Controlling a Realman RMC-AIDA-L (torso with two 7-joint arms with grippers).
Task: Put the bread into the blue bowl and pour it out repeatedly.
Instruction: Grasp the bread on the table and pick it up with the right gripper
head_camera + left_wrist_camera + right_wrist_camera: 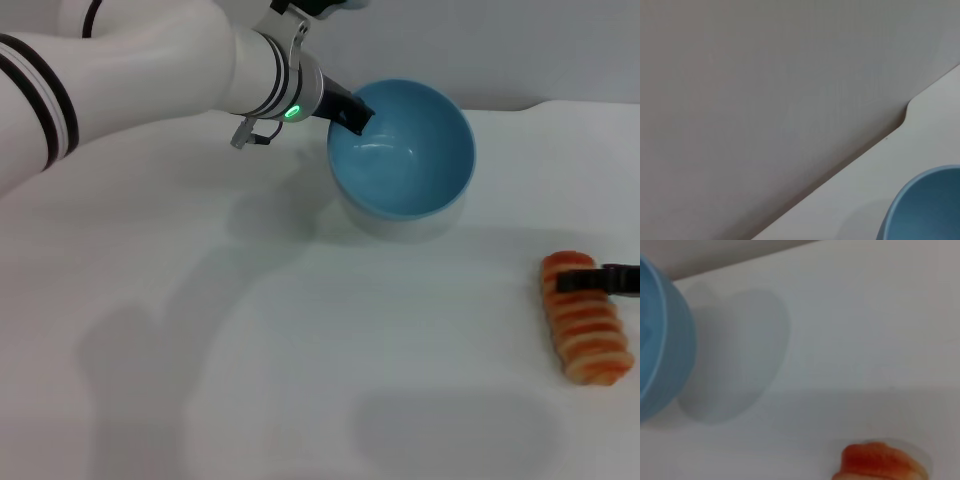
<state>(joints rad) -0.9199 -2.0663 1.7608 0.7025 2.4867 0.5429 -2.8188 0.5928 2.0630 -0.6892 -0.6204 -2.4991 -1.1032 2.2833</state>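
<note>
Head view: the left gripper (352,112), dark-fingered at the end of a glossy white arm with a green indicator light, pinches the rim of the round, smooth, light-blue bowl (405,150) at about 10 o'clock of the bowl; the bowl is tilted with its empty interior facing the camera and appears raised above the white tabletop (300,340), its shadow lying beneath it. The elongated toy bread (585,318), with a ribbed orange-and-cream striped top, lies on the tabletop at about 4 o'clock from the bowl, well apart from it. A dark finger of the right gripper (600,281) enters from the right edge and crosses the far end of the bread, touching it; whether this claw is spread or clamped cannot be told. Left wrist view: only a curved portion of the blue bowl (925,207) appears, against the pale tabletop and a grey wall (765,100). Right wrist view: the blue bowl (662,355) shows in side profile with its shadow beside it, and one end of the bread (880,462) rests on the tabletop.
</note>
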